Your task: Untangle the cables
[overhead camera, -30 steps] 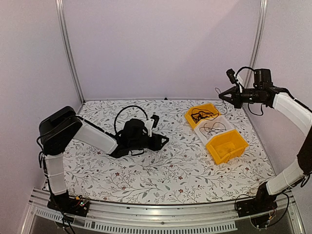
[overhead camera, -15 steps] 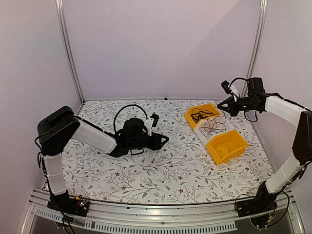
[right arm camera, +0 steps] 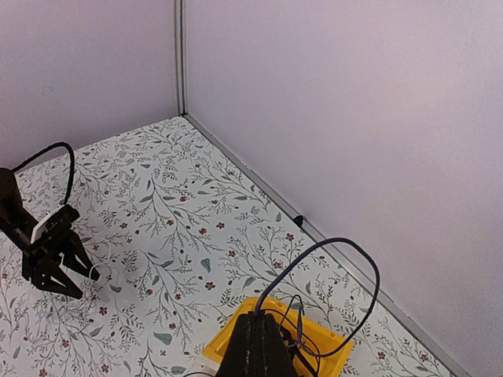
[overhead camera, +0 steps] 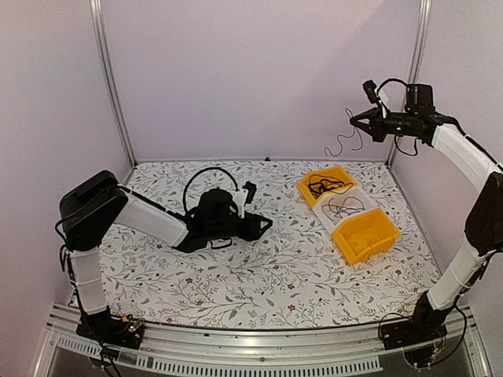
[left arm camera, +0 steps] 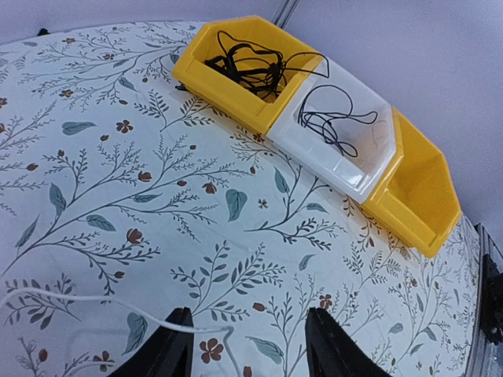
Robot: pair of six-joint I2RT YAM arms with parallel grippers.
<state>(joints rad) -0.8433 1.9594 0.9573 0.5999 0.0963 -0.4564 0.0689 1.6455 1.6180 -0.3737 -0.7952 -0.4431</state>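
Right gripper (overhead camera: 355, 119): raised high near the right wall, jaws closed tight on a thin black cable (right arm camera: 334, 240). The cable arcs out from the fingertips in a wide loop and hangs in the air, clear of the table (left arm camera: 118, 157).

Left gripper (left arm camera: 251, 355): low over the floral table surface, jaws held apart and grasping nothing. A white cable (left arm camera: 78, 302) lies on the table, and its end reaches the gap between the fingers. Whether it touches them cannot be told.

Containers: three bins stand side by side in a row at the right of the table.
- The far yellow bin (left arm camera: 228, 93) holds a tangle of black cables (left arm camera: 251, 67).
- The white bin (left arm camera: 314, 153) in the middle holds one thin black cord (left arm camera: 334, 126), loosely looped.
- The near yellow bin (left arm camera: 416, 196) adjoins the white bin on the side away from the far yellow bin.
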